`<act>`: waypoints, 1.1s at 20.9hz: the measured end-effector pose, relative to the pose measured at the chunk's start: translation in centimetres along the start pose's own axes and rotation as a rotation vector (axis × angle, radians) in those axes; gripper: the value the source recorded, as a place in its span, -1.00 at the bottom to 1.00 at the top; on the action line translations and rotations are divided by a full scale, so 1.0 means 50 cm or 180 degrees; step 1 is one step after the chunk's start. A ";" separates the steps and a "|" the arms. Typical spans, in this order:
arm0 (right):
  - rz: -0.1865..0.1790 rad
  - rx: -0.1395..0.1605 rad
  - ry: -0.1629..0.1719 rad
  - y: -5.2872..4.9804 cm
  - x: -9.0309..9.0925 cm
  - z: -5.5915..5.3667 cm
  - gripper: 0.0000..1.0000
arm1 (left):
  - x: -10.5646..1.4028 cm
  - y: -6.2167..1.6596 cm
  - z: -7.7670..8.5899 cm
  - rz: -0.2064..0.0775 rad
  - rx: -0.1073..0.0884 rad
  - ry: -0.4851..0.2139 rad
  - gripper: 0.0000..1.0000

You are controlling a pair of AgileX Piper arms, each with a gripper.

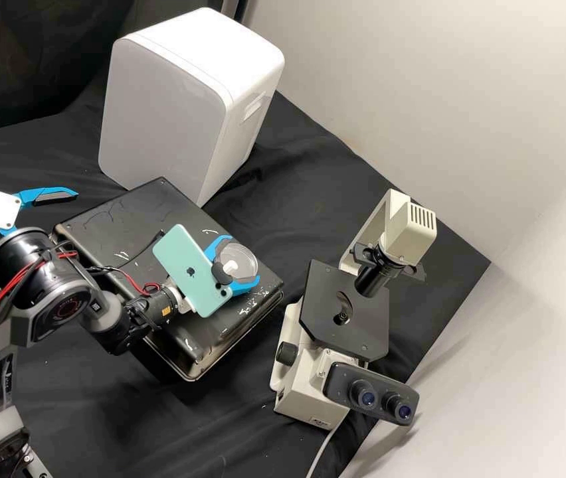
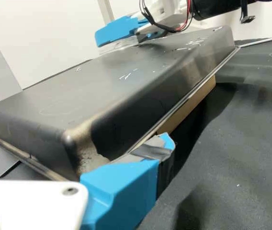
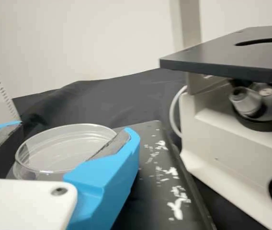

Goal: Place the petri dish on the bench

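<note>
Black cloth covers the worktop (image 1: 309, 179) on every side of me, with pale walls beyond it. Closest in, my right tool (image 1: 235, 265) is pinching the clear petri dish (image 3: 59, 151), one blue finger (image 3: 109, 167) against each side of its wall.

The main risk, as I judge it, is letting go in the wrong place. Under the tool lies the scuffed top of an upturned dark tray (image 1: 130, 219), not the cloth. If I release here, the dish ends up on the tray near its corner, and it could slide off the edge. A thin plastic wall gripped from the sides could also slip or tip if I swing it quickly. Just past that corner stands the microscope (image 1: 336, 332), and its black stage (image 3: 232, 60) juts out above the height of my fingers. A careless move outward could knock the dish against it. The cloth is rumpled in places, so the dish might settle unevenly.

The dish sits squarely between my fingers, its far rim about level with their tips. I cannot tell whether its base touches the tray or hangs just over it.

My left tool (image 1: 37, 209) is well apart, at the tray's opposite end, with its fingers spread and nothing held. Farthest off, behind the tray, stands a white box-shaped appliance (image 1: 190, 99).
</note>
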 end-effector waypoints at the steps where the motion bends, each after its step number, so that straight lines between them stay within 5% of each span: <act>1: -0.0017 -0.0017 0.0010 -0.004 0.000 -0.002 -1.00 | 0.000 0.000 0.000 0.0000 0.0000 0.0000 1.00; 8: -0.0077 -0.0049 0.0031 -0.015 -0.002 -0.007 -1.00 | 0.000 0.000 0.000 0.0000 0.0000 0.0000 1.00; 9: -0.0076 -0.0067 0.0033 -0.015 -0.002 -0.007 1.00 | 0.000 0.000 0.000 0.0000 0.0000 0.0000 1.00; 14: -0.0060 -0.0217 -0.0001 -0.016 -0.007 -0.002 1.00 | 0.000 0.000 0.000 0.0000 0.0000 0.0000 1.00; 23: 0.0123 -0.0246 -0.0082 -0.010 -0.022 0.010 1.00 | -0.002 0.006 0.000 0.0050 0.0002 0.0006 1.00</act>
